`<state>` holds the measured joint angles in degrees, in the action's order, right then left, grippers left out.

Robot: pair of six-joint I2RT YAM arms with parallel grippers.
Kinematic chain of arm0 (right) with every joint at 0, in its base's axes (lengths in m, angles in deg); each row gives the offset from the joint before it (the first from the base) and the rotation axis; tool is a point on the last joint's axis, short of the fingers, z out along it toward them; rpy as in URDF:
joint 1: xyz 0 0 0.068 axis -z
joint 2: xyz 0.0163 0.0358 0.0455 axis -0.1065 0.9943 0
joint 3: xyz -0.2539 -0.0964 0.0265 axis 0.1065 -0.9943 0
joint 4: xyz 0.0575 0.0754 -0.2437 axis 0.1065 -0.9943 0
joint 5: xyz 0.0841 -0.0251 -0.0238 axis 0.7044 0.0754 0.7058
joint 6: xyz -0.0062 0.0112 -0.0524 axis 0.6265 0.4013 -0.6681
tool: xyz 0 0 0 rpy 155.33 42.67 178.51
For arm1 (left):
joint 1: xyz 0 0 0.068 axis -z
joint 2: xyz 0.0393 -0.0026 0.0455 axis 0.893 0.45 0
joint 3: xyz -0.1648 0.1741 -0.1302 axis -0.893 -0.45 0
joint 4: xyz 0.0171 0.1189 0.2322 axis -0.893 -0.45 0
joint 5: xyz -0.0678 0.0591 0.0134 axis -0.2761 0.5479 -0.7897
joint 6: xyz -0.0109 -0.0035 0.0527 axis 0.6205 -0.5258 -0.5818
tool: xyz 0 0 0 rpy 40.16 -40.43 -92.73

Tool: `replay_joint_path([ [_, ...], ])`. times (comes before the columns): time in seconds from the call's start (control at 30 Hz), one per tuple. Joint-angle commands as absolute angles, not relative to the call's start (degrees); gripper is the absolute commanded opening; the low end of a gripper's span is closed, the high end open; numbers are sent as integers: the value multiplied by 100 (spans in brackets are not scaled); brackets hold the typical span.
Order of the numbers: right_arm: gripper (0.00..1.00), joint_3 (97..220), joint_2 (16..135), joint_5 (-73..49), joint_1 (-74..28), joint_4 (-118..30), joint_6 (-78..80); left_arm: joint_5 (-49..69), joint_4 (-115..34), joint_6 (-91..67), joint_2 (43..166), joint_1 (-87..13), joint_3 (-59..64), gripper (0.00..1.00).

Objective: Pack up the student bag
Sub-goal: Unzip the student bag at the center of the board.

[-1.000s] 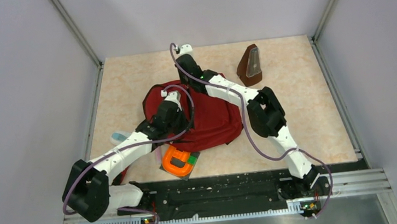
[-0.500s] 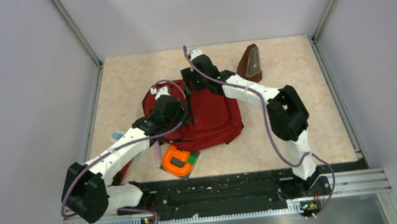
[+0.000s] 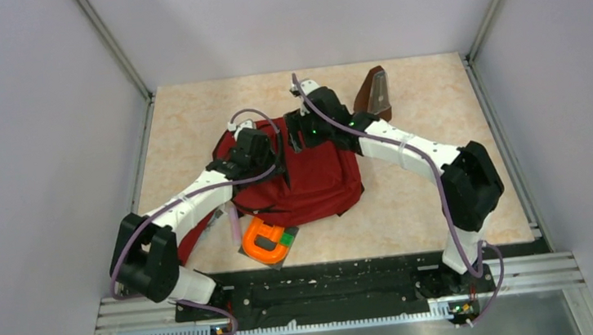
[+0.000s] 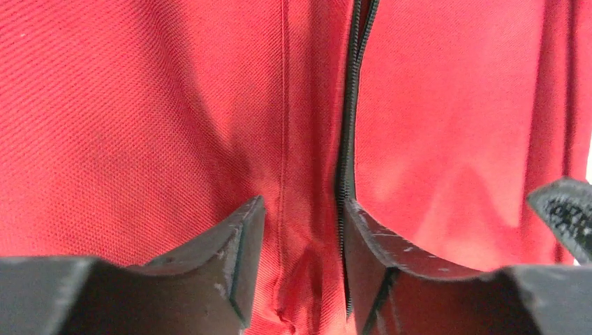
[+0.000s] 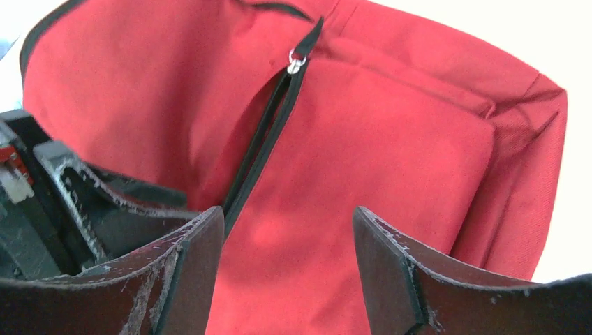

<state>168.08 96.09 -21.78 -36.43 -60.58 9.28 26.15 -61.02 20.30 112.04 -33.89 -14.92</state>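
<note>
The student bag (image 3: 319, 183), dark red with black zippers, lies flat in the middle of the table. My left gripper (image 3: 274, 155) hovers low over its upper left part. In the left wrist view its jaws (image 4: 302, 202) stand open over a fabric seam, with the black zipper (image 4: 347, 118) running along the right finger. My right gripper (image 3: 297, 139) is just right of it, over the bag's top. It is open (image 5: 288, 211) above plain red fabric (image 5: 391, 153), holding nothing. A zipper pull ring (image 5: 297, 64) shows further along the bag.
A brown pyramid-shaped metronome (image 3: 374, 94) stands at the back right, close behind my right forearm. An orange C-shaped item (image 3: 266, 240) lies on the table at the bag's near left corner. Grey walls and metal rails enclose the table.
Both grippers have gone from shut to open. The right gripper came from the bag's far edge to above its top, elbow swinging right. The left gripper shifted a little farther up the bag.
</note>
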Motion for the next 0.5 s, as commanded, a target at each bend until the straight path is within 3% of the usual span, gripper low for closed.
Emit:
replay_joint_path([
  [0.0,67,16767,9398,-2156,-3824,-6250,961,2630,-6220,1897,11276,-3430,-1240,38],
  [0.07,66,16797,9421,-2155,-3887,-6281,949,2891,-6415,1963,11207,-3454,-1273,22],
  [0.13,65,16819,9455,-2199,-3971,-6287,973,2920,-6402,1995,11099,-3509,-1396,15],
  [0.4,65,17269,9984,-2733,-4441,-6891,876,2452,-6028,1998,11040,-3642,-1680,0],
  [0.47,65,17400,10145,-2736,-4496,-7054,882,2404,-5990,1998,11030,-3677,-1681,0],
])
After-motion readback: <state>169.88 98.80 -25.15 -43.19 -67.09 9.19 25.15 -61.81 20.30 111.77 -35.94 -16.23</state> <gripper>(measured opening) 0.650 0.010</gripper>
